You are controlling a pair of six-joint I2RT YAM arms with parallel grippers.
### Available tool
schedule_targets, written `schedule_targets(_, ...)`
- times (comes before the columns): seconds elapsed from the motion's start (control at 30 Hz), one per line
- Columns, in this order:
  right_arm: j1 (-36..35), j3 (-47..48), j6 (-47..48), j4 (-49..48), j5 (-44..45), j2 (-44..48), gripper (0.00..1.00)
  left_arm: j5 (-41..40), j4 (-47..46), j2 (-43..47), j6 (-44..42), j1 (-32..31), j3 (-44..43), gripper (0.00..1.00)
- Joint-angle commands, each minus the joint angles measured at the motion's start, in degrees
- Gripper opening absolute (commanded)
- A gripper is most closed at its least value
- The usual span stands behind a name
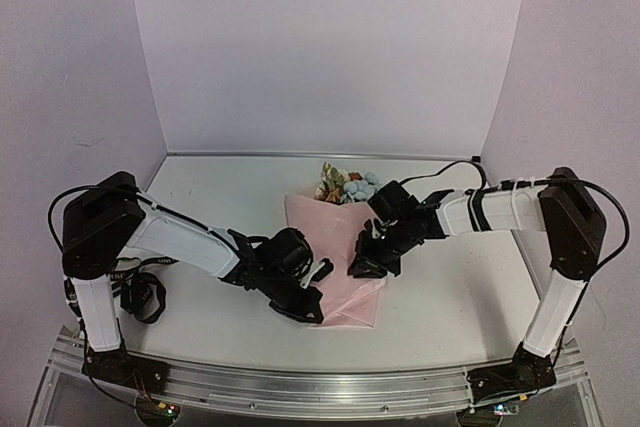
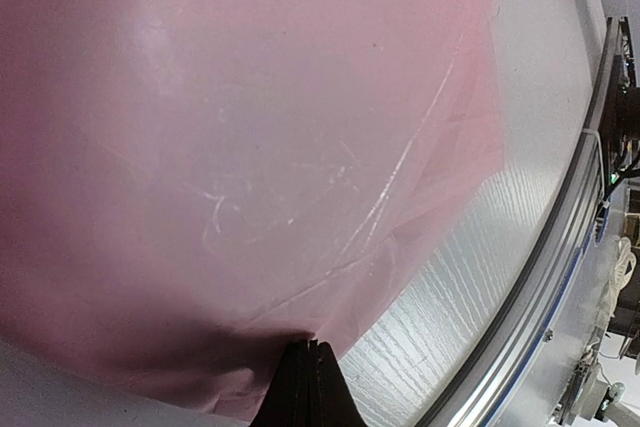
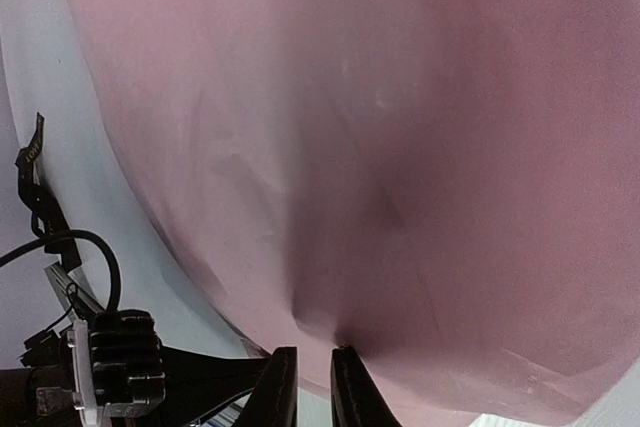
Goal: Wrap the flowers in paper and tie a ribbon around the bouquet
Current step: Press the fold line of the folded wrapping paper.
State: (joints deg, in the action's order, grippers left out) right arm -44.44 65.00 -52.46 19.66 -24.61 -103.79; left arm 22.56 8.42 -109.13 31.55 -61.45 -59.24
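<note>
The pink paper [image 1: 335,237] lies in the middle of the table. The flowers [image 1: 350,185], blue, cream and orange blooms, show at its far end, and together they make the loose bouquet; the stems are hidden. My left gripper [image 1: 312,311] is at the paper's near left edge, shut on that edge [image 2: 308,352]. The paper [image 2: 250,147] fills most of its wrist view. My right gripper [image 1: 362,269] rests on the paper's right side. Its jaws [image 3: 312,372] stand a narrow gap apart, and a pucker of paper [image 3: 330,317] rises at the tips. The black lettered ribbon [image 3: 36,152] shows at the left.
The white table [image 1: 460,277] ends at an aluminium rail [image 1: 320,387] along the near edge. Black cables [image 1: 145,297] lie beside the left arm's base. The left arm's body [image 3: 120,367] sits close to the right fingers. Pale walls enclose the back and sides.
</note>
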Motion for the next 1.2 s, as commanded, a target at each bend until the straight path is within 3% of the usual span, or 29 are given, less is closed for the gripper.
schedule_targets(0.0, -2.9, -2.5, -4.5, -6.7, 0.1, 0.1, 0.12, 0.7, -1.9, -0.7, -0.2, -0.2, -1.6, 0.00)
schedule_targets(0.37, -5.1, -7.8, -4.9, -9.6, 1.6, -0.6, 0.12, 0.5, -2.5, -0.3, 0.3, -0.2, -0.5, 0.00)
schedule_targets(1.17, 6.2, -16.8, -2.7, -9.3, 1.0, 5.5, 0.12, 0.3, -2.9, -0.2, 0.7, -0.2, 1.0, 0.00)
